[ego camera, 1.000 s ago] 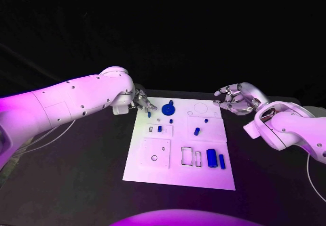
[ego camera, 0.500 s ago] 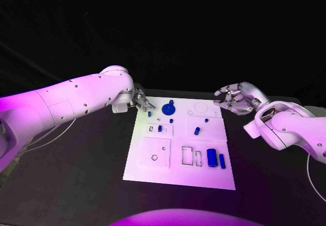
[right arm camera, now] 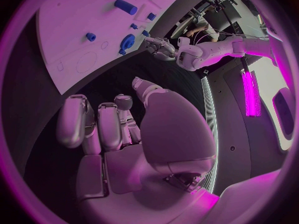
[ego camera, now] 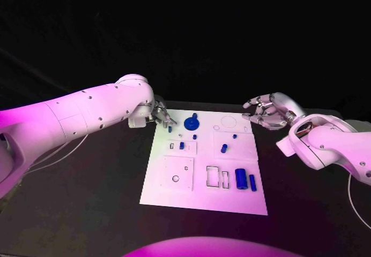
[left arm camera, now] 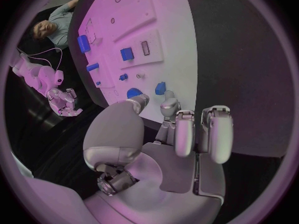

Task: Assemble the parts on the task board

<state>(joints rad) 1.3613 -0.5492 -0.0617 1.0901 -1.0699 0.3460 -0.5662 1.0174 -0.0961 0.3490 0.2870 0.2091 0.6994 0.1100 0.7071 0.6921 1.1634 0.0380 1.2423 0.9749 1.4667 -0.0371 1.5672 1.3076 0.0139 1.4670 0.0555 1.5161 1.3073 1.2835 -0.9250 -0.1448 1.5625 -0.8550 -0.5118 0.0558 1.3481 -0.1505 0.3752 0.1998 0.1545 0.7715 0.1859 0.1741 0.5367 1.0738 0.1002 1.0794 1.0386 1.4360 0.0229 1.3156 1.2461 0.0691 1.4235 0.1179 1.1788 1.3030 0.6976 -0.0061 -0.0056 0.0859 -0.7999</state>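
Note:
The white task board lies in the middle of the table. My left hand hovers at its far left corner with its fingers apart and nothing in its grasp. The fingertips are close to a small blue piece that stands at the board's edge. A round blue part sits just beyond it. My right hand hangs off the board's far right corner, fingers loosely bent, holding nothing. A blue cylinder and a slim blue bar lie near the board's right edge.
Small blue pegs and a blue piece stand mid-board. A square recess and rectangular slots lie on the near half. Black table surrounds the board on all sides.
My left arm has edged slightly toward the board; the small blue piece stays where it stood. The right hand holds its place.

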